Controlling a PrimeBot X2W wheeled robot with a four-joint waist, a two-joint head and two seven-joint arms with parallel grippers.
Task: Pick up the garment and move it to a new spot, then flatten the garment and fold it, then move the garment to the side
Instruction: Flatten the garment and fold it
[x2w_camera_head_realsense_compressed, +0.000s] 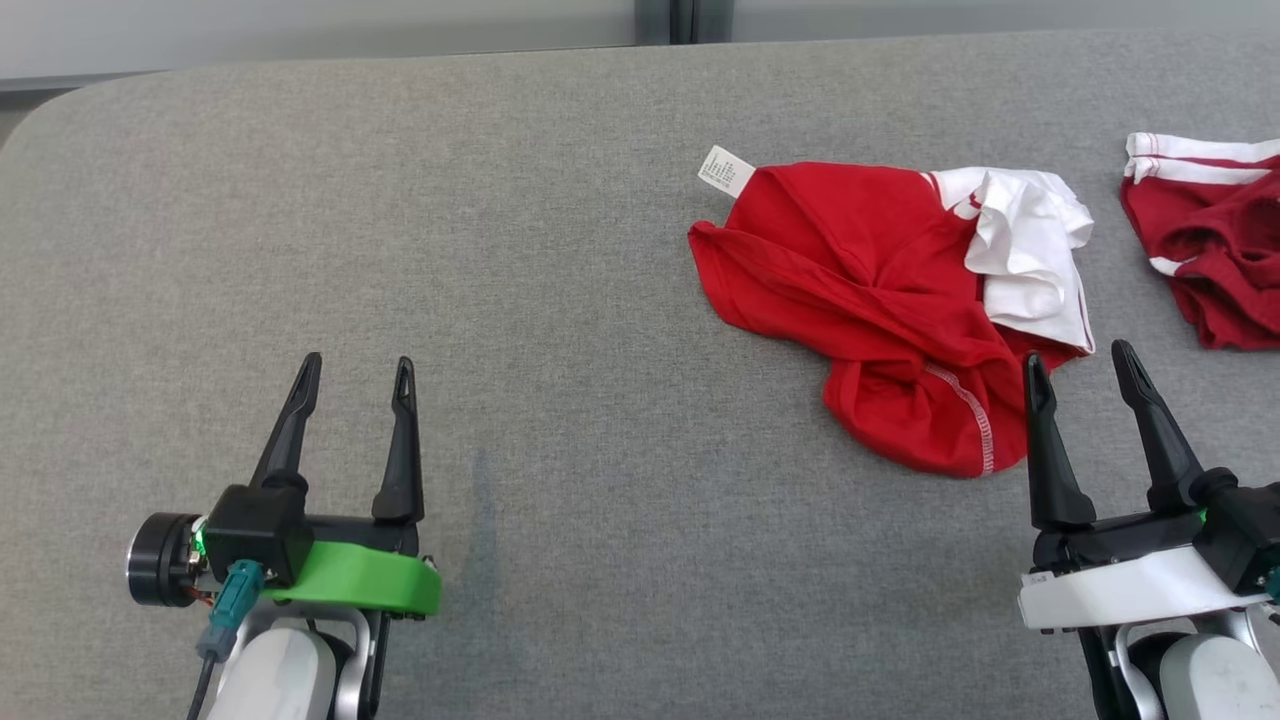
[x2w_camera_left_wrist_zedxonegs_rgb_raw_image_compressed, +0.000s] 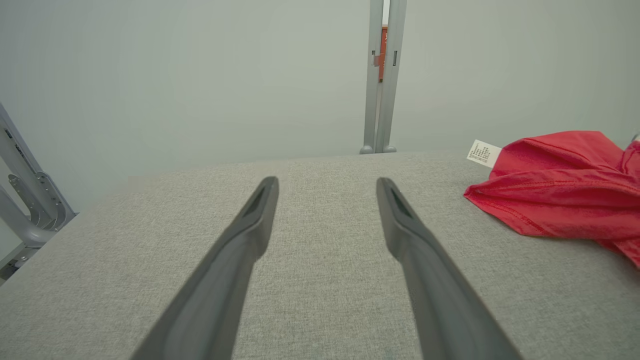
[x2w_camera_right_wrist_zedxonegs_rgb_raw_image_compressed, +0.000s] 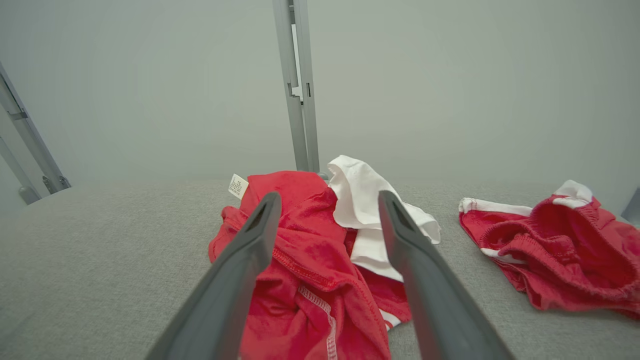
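Head view overhead, wrist views low, all sharing garment (x2w_camera_head_realsense_compressed: 850, 290)

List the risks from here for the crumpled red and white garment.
1. The garment lies bunched and twisted, so the open right gripper may pinch several layers.
2. A second red garment lies nearby on the right; a sweep could drag it along.
3. The left gripper sits far off, so a two-handed spread needs a long reach.
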